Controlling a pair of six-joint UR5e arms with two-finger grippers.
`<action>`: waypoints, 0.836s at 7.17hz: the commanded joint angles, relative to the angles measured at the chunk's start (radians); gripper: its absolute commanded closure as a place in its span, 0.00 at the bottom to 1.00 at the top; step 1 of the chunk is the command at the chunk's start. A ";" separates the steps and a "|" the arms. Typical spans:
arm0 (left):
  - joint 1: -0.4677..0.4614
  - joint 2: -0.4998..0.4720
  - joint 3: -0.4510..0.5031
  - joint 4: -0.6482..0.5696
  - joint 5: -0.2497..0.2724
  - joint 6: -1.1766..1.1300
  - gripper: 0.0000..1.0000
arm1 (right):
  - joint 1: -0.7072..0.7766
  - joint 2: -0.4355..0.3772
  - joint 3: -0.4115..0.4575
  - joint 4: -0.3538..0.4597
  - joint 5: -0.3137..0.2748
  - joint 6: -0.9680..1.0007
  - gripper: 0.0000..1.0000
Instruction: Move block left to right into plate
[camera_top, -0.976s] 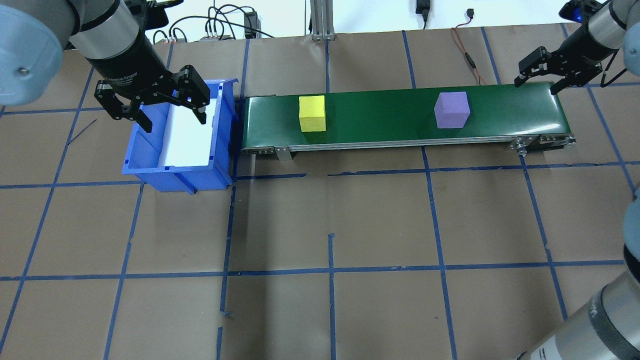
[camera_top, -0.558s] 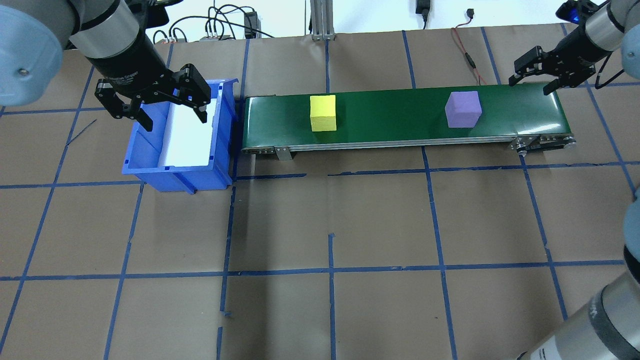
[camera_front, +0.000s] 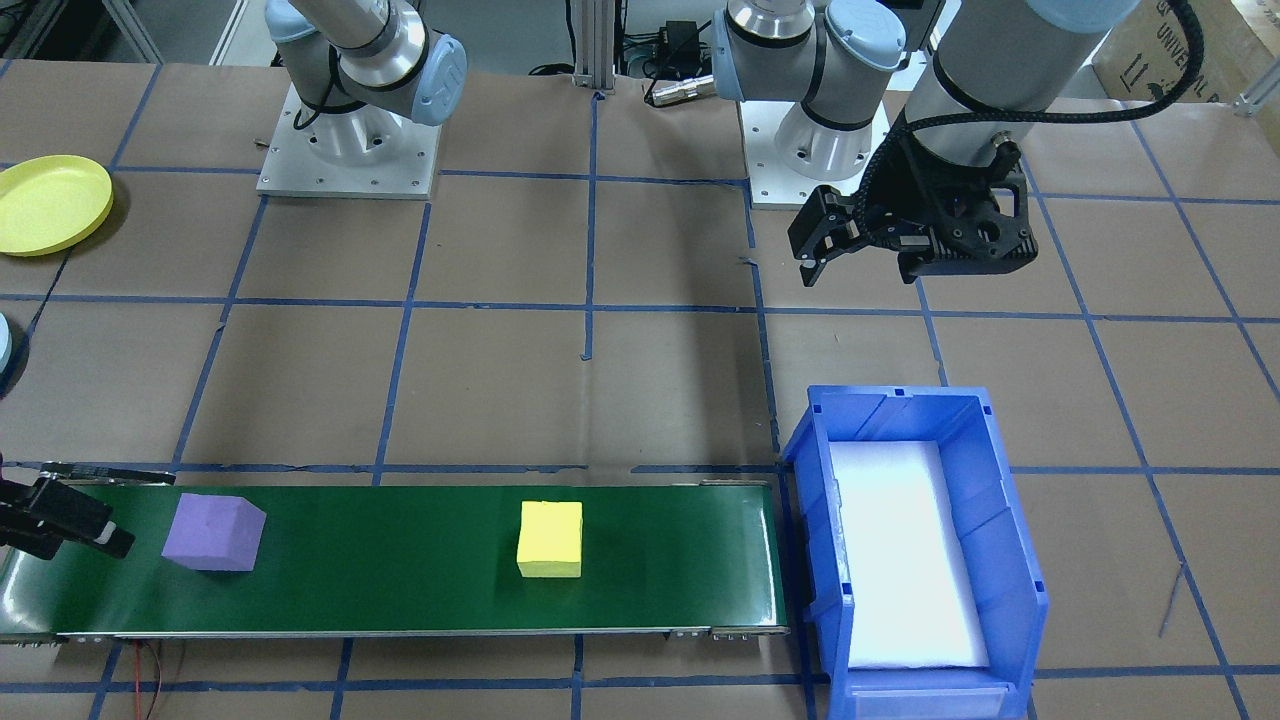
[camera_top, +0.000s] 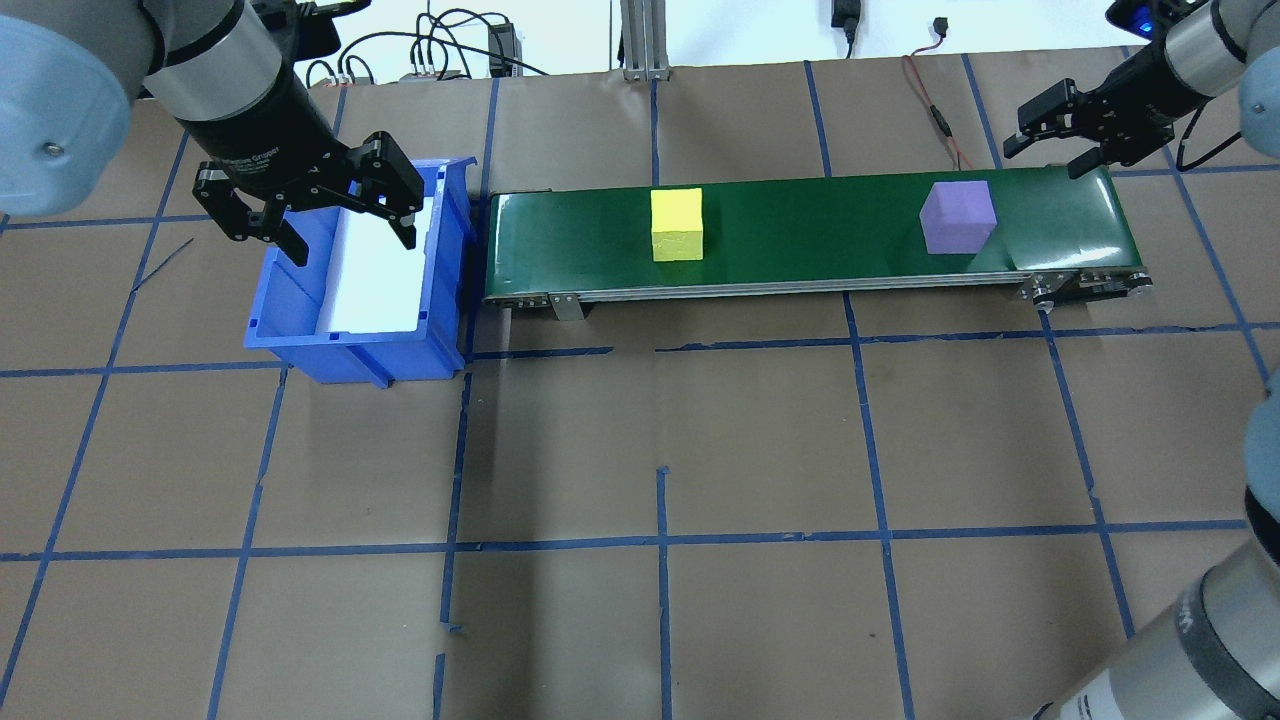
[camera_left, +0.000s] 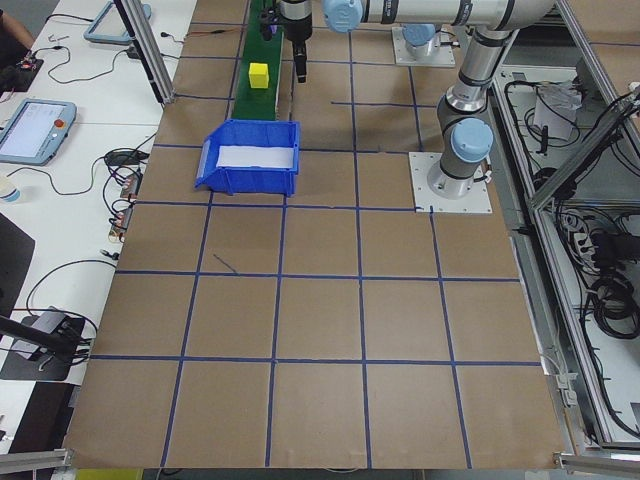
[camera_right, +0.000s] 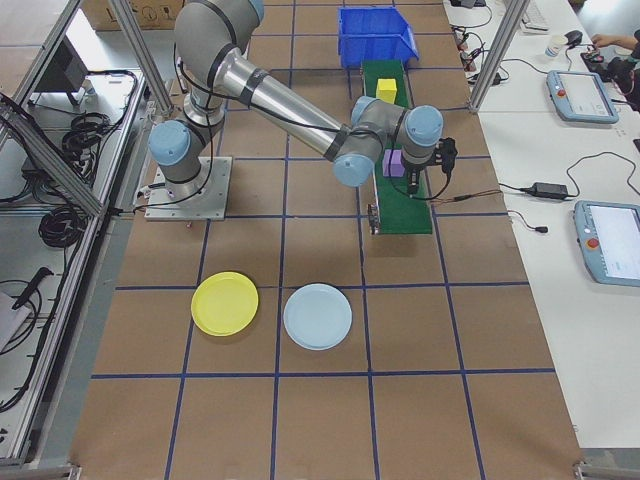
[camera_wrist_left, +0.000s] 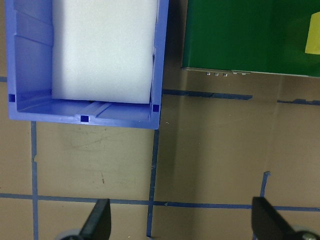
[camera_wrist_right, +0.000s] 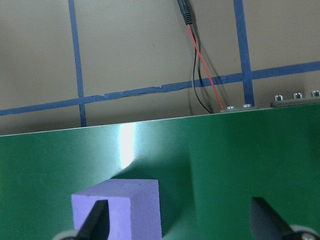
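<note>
On the green conveyor belt (camera_top: 800, 240), near its right end, sits the purple block (camera_top: 957, 216); the right gripper (camera_top: 1052, 138) hovers just beyond, jaws spread, empty. Left gripper (camera_top: 320, 215), wide open, hangs over bare table beside the blue bin (camera_top: 300, 345). Yellow plate (camera_right: 225, 303) lies well apart.

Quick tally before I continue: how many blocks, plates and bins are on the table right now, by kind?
Blocks: 2, yellow block and purple block
Plates: 2, yellow plate and light blue plate
Bins: 1, blue bin
Total: 5
</note>
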 joint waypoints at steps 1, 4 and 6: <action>-0.002 0.001 -0.002 0.001 0.000 0.000 0.00 | 0.003 0.001 0.007 -0.007 0.007 -0.005 0.00; 0.000 0.001 -0.002 0.003 0.000 0.000 0.00 | 0.008 0.014 0.018 -0.007 0.007 -0.003 0.00; 0.000 0.001 0.000 0.003 0.000 0.003 0.00 | 0.008 0.017 0.047 -0.006 -0.002 -0.005 0.00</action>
